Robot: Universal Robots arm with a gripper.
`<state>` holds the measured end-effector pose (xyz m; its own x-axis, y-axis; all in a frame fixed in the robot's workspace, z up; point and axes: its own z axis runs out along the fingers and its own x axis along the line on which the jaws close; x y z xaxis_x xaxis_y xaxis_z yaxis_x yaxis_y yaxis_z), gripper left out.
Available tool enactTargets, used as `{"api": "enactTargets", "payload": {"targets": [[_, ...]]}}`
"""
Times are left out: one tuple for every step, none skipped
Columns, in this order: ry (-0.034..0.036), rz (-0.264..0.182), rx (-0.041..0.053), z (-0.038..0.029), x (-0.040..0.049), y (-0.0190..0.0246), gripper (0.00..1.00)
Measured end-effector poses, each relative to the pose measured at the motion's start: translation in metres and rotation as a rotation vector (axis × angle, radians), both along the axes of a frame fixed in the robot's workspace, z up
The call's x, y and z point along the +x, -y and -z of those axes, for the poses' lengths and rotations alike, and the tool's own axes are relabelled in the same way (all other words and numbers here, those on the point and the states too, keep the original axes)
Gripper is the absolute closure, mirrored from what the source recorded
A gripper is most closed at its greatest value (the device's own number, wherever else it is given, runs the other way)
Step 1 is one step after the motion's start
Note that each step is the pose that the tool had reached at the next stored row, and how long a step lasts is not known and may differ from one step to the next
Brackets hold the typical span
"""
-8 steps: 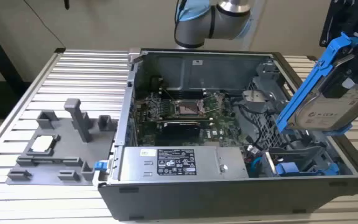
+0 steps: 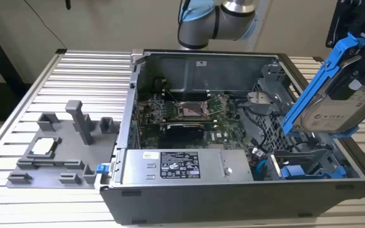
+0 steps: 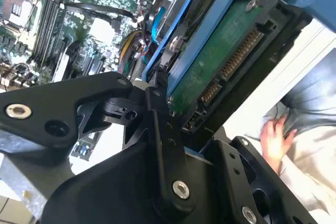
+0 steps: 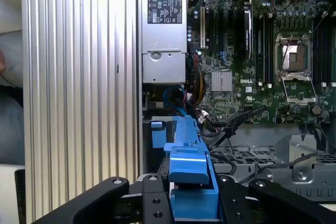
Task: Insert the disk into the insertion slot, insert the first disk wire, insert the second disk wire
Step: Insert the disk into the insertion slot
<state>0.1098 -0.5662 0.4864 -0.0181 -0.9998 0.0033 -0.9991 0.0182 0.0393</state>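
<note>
Here we see the gripper (image 4: 192, 203) pinching the tilted disk (image 2: 338, 111). It is silver, white-labelled and edged in bright blue plastic.

The disk (image 2: 346, 107), a silver drive with a white label clipped in a bright blue frame, is held aloft, steeply tilted, over the computer case's end at the exterior view's right. The insertion slot (image 2: 306, 160) sits in the grey cage just below, the disk not yet in it.
</note>
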Motion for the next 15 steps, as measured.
{"api": "enactTargets", "payload": {"targets": [[0.0, 0.0, 0.0, 0.0, 0.0, 0.0, 0.67], [0.0, 0.0, 0.0, 0.0, 0.0, 0.0, 0.67], [0.0, 0.0, 0.0, 0.0, 0.0, 0.0, 0.67], [0.0, 0.0, -0.0001, 0.0002, 0.0, 0.0, 0.67], [0.0, 0.0, -0.0001, 0.0008, 0.0, 0.0, 0.67], [0.0, 0.0, -0.0003, 0.0017, 0.0, 0.0, 0.67], [0.0005, 0.0, -0.0009, 0.0028, 0.0, 0.0, 0.67], [0.0006, 0.0, -0.0016, 0.0039, 0.0001, 0.0, 0.67], [0.0007, 0.0, -0.0021, 0.0054, 0.0001, 0.0, 0.67], [0.0011, 0.0, -0.0024, 0.0071, 0.0, 0.0, 0.67], [0.0016, 0.0, -0.0025, 0.0089, 0.0, 0.0, 0.67], [0.0022, 0.0, -0.0027, 0.0105, 0.0, 0.0, 0.67], [0.0031, 0.0, -0.0031, 0.0122, 0.0, 0.0, 0.67], [0.0042, 0.0, -0.0034, 0.0139, 0.0, 0.0, 0.67], [0.0049, 0.0, -0.0034, 0.0155, 0.0, 0.0, 0.67]]}}
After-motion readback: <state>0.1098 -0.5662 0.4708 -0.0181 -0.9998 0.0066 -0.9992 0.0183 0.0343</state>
